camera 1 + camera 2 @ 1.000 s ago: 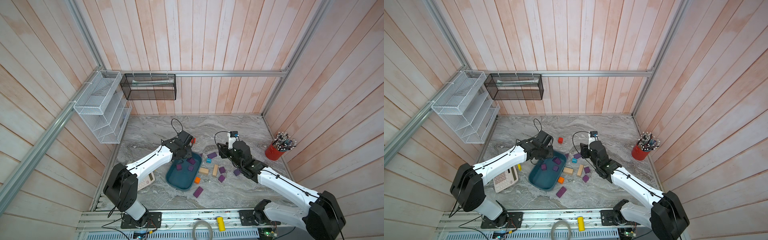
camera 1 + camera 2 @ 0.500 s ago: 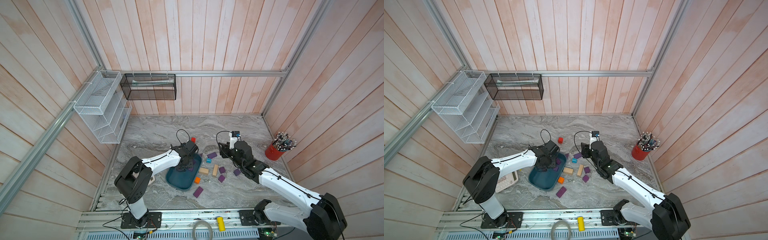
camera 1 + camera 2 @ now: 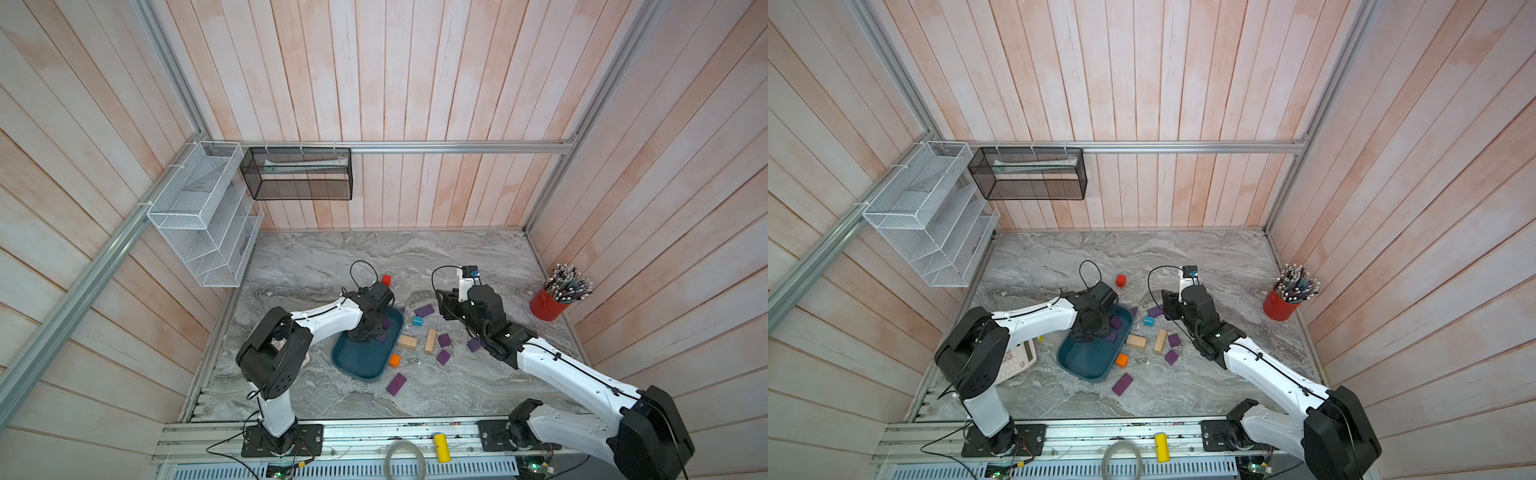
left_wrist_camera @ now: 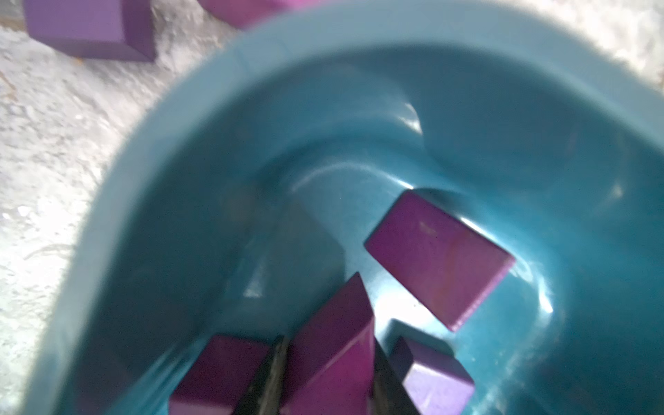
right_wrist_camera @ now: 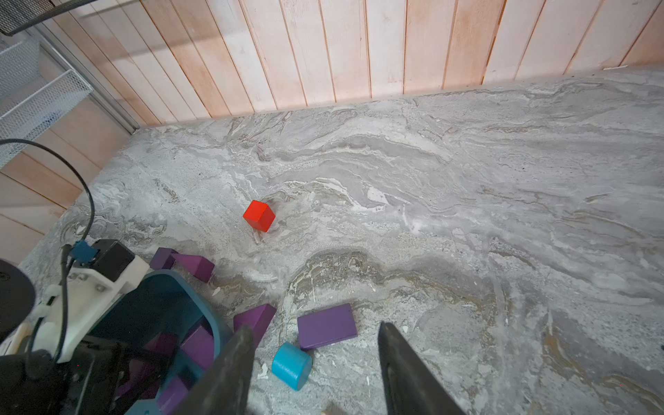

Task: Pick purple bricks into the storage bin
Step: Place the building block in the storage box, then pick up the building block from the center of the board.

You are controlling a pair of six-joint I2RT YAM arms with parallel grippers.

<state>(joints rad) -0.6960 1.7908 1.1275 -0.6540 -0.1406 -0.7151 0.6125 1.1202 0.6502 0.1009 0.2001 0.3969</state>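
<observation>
Two arms reach in from the near rail [image 3: 374,432]. Closest to it, one purple oblong [image 3: 396,383] lies alone on the marble table [image 3: 457,395], just off the front rim of the storage bin [image 3: 357,363], with bare stone on either side. An orange cube [image 3: 394,360] touches the bin's right rim. Inside the bin, the left gripper [image 4: 327,341] pinches a purple brick [image 4: 334,312]; three more purple bricks [image 4: 438,255] lie close around it, and the curved bin wall rises just beyond. Right of the bin, two tan blocks [image 3: 407,342] and loose purple cubes [image 3: 444,340] crowd the strip between bin and right arm. The right gripper [image 5: 315,327] hangs spread and empty just beside a flat purple slab [image 5: 334,323] and a blue cylinder [image 5: 291,364]. Farther on, a red cube [image 5: 259,215] stands apart on wide open marble reaching to the back wall [image 5: 323,54]. A red pencil cup [image 3: 546,307] sits at the right edge.
</observation>
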